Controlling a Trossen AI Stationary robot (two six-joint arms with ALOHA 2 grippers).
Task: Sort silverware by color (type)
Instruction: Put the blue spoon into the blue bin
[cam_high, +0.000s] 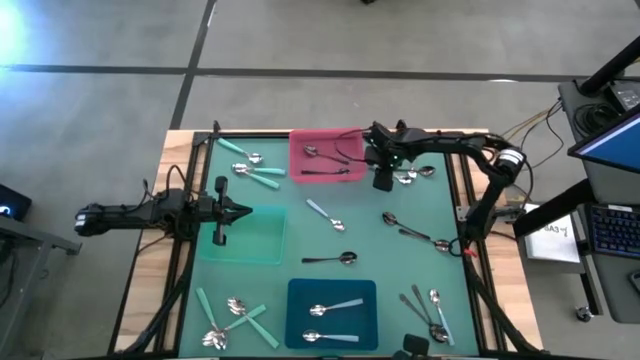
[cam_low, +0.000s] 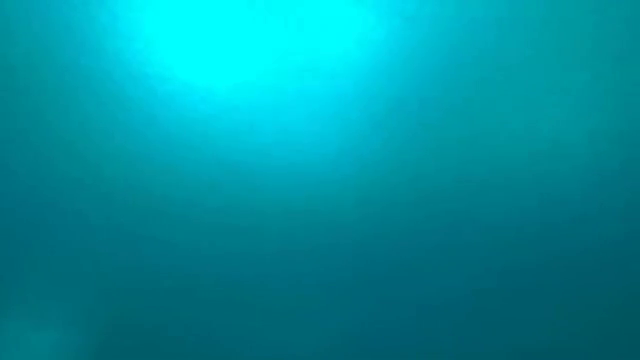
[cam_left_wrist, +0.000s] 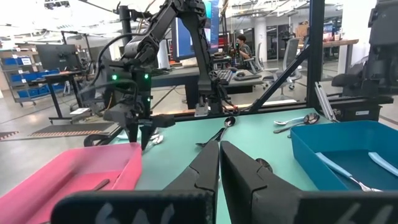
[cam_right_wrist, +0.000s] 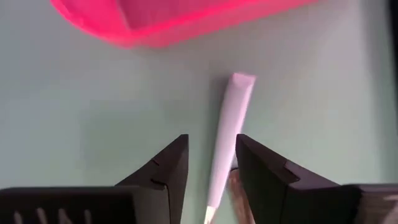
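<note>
My right gripper (cam_right_wrist: 211, 168) points down at the table just right of the pink tray (cam_high: 327, 155). It is open, with one finger on each side of a pale-handled spoon's handle (cam_right_wrist: 227, 130). The gripper also shows in the high view (cam_high: 383, 172), beside a few spoons (cam_high: 410, 175). Dark spoons (cam_high: 322, 160) lie in the pink tray and two pale blue spoons (cam_high: 335, 308) in the blue tray (cam_high: 300, 300). My left gripper (cam_high: 240, 210) is shut and empty over the far edge of the green tray (cam_high: 260, 245). The low view shows only a teal blur. My right gripper comes from above with its fingers pointing down, across the pale handle (cam_right_wrist: 231, 106). A gap shows between the handle and one finger (cam_right_wrist: 174, 168). The other finger (cam_right_wrist: 255, 168) stands right against the handle, and I cannot tell whether it touches it.
Mint-handled spoons lie at the far left (cam_high: 250, 165) and near left (cam_high: 235, 315). A pale blue spoon (cam_high: 325, 215) and dark spoons (cam_high: 332, 258) (cam_high: 415, 232) lie mid-table. More dark spoons (cam_high: 428, 312) lie near right. A black frame (cam_high: 195, 200) rims the mat.
</note>
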